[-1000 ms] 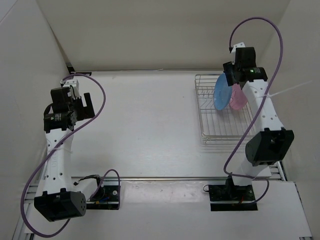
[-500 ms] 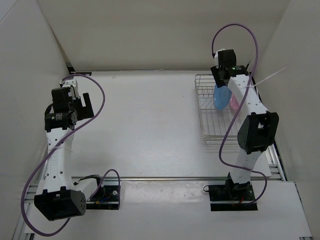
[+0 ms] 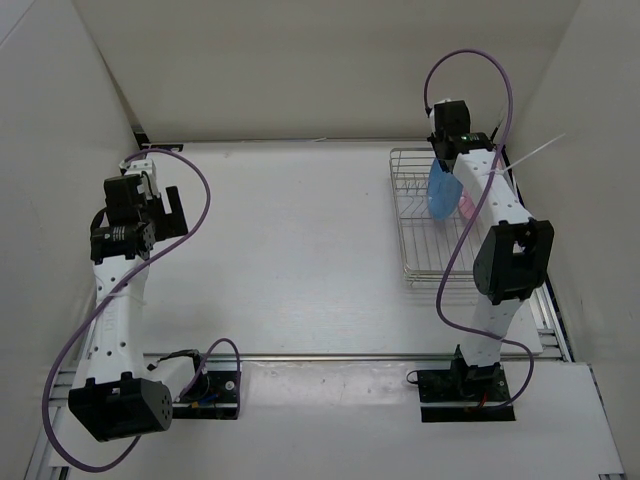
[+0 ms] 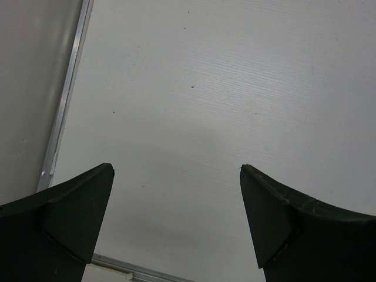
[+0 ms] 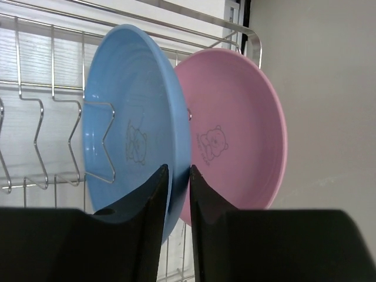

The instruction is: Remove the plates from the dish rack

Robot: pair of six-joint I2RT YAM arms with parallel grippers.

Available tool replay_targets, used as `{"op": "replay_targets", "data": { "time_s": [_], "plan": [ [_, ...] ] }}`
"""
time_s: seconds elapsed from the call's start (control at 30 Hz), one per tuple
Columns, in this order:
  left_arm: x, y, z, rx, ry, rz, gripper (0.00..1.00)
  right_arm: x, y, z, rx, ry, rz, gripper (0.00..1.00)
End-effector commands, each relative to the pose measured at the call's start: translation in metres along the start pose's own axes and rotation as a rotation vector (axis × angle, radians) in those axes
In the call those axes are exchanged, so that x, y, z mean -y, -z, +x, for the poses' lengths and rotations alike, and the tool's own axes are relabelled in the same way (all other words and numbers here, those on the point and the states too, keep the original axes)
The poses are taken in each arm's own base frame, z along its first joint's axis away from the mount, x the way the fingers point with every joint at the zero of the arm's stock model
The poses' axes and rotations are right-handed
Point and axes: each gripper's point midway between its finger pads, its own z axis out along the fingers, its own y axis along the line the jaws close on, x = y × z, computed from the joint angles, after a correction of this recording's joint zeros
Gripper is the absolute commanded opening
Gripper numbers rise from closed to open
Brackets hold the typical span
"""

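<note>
R-fingers (image 5: 147,223) on blue plate (image 5: 132,111); white tbl (image 3: 290,250)

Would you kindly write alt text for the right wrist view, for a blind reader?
The right end effector straddles the rim of a light blue plate standing on edge in a wire dish rack, with a pink plate beside it.

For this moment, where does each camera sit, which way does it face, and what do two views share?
Top: above and behind the bases, looking down on table, rack, left arm and right arm.
Left wrist: on the left gripper, looking down at the table; only its open fingers show.
Right wrist: on the right gripper, facing the upright blue plate and pink plate; its fingers pinch the blue plate's rim.
Top and right wrist share plates and rack.
</note>
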Motion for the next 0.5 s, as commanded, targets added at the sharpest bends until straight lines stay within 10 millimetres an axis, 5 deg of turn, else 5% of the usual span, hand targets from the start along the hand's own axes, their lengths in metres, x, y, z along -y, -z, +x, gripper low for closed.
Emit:
{"op": "replay_targets", "data": {
  "time_s": [0.0,0.47],
  "plan": [
    [-0.004,0.001,-0.004,0.021,-0.002,-0.019,1.0,0.01,-0.002,-0.005,0.014,-0.015,0.057,0.25],
    [-0.004,-0.001,-0.001,0.012,-0.003,-0.019,1.0,0.034,0.004,-0.006,-0.034,-0.034,0.3,0.0]
  ]
}}
